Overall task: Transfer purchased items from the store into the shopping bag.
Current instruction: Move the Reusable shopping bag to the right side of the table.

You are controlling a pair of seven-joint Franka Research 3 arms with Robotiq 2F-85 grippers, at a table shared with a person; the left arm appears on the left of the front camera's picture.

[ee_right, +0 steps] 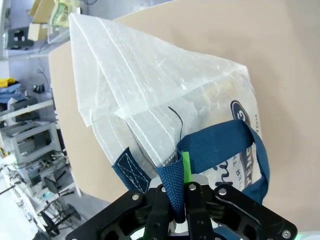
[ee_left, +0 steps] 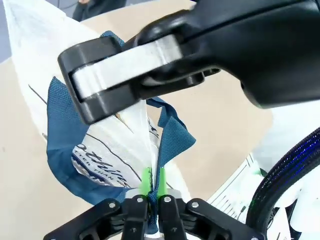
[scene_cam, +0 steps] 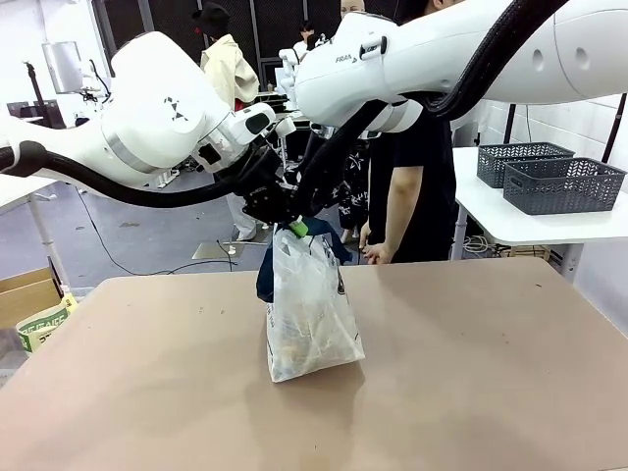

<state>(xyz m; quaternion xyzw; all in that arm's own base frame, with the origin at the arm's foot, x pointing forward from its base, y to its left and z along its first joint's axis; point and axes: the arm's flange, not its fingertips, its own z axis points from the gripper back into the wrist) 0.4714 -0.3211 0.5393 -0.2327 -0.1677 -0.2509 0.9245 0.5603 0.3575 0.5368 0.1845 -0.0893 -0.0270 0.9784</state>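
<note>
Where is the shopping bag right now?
In the front view the shopping bag stands on the table near its middle, its top pinched by the left pincer and right pincer.

I see the shopping bag [scene_cam: 312, 319] as translucent whitish plastic with navy blue strap handles [ee_right: 227, 145] and a round navy logo [ee_right: 245, 150] ringed in white lettering; pale yellowish shapes show dimly through its lower wall. My grippers are black with bright green pads [ee_right: 185, 167], on white arms. The table [scene_cam: 491, 373] is a flat tan-brown. Two baskets [scene_cam: 549, 177] off to the side are dark grey lattice.
</note>
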